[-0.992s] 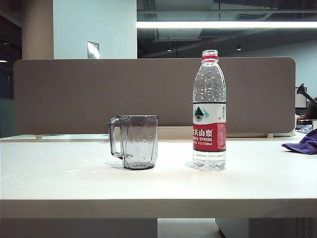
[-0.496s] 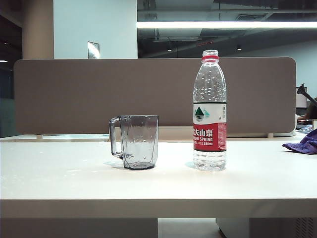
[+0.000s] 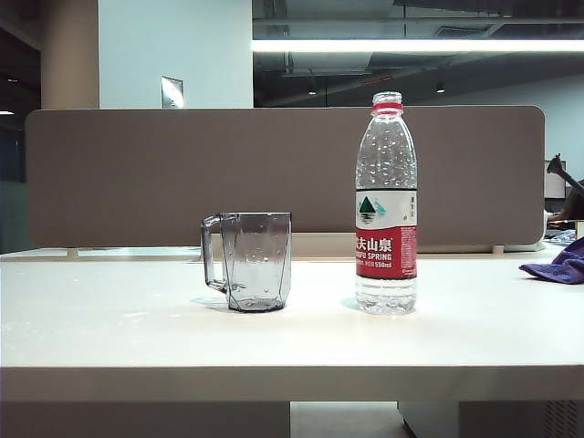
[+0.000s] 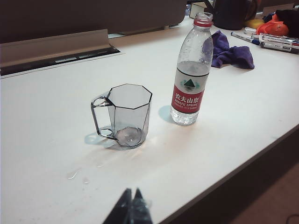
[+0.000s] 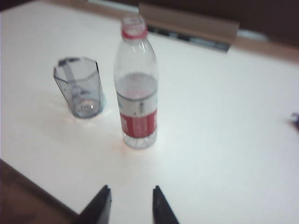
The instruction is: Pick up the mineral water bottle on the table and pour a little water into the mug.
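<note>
- We see the bottle point(image 3: 386, 203) upright on the table point(image 3: 274, 342), capless, beside the mug point(image 3: 248, 261).
- Our right gripper point(image 5: 131, 204) is moving, still well away from the bottle, jaws apart, empty.
- Our left gripper point(image 4: 131, 207) hangs back, tips together.

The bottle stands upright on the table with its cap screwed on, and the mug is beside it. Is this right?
Not quite: the mineral water bottle has no cap; the left wrist view shows its open mouth above the red ring. It stands upright on the table, beside the mug.
</note>
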